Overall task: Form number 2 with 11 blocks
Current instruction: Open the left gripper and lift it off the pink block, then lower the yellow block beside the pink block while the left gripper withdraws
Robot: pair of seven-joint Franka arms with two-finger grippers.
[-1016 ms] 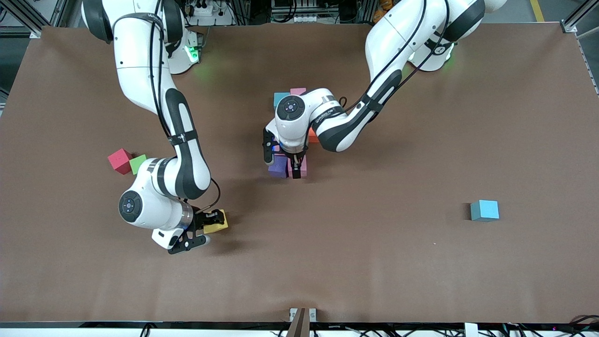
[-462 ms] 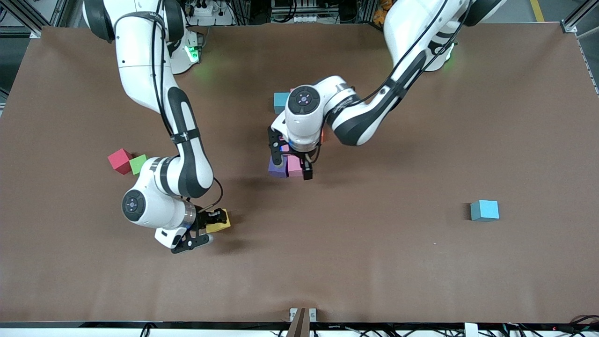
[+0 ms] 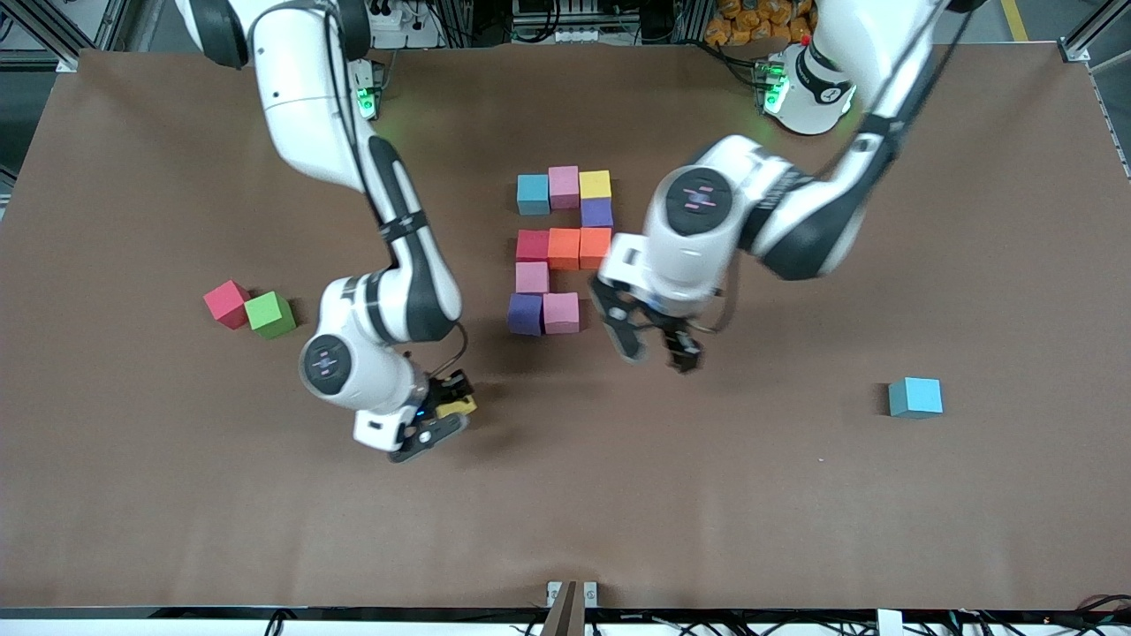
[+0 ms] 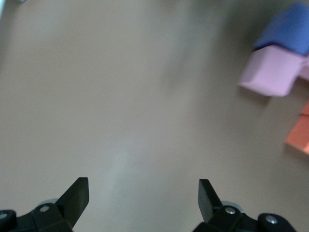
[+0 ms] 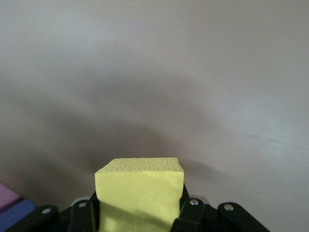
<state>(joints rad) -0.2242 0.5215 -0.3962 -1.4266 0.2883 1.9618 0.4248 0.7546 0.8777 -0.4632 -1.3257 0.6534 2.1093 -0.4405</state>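
Two fingers spread wide and holding nothing: that is the left claw [image 3: 656,353], which has let go of the pink block [image 3: 561,312], lifted, and swung off toward the left arm's end. It now hangs over bare counter [image 3: 795,495] just beside the figure's lowest row. With the arm out of the way, the figure [image 3: 563,247] shows whole in the upper middle of the front view. It has ten cubes, and the pink block sits flush against the purple block [image 3: 525,313] in that lowest row.

The right claw [image 3: 442,412] is clamped on the yellow block [image 3: 457,407], which fills the bottom of the right wrist view. It has risen off the counter and carried the block up-frame toward the figure, and it is now in the lower middle of the frame.

By my count one cube is missing, the end of the lowest row next to the pink block. The yellow block looks meant for that spot, and the left claw's retreat opens the way.

Away from the figure lie a red block [image 3: 226,303] touching the green cube [image 3: 269,314], and a lone teal block [image 3: 915,397].
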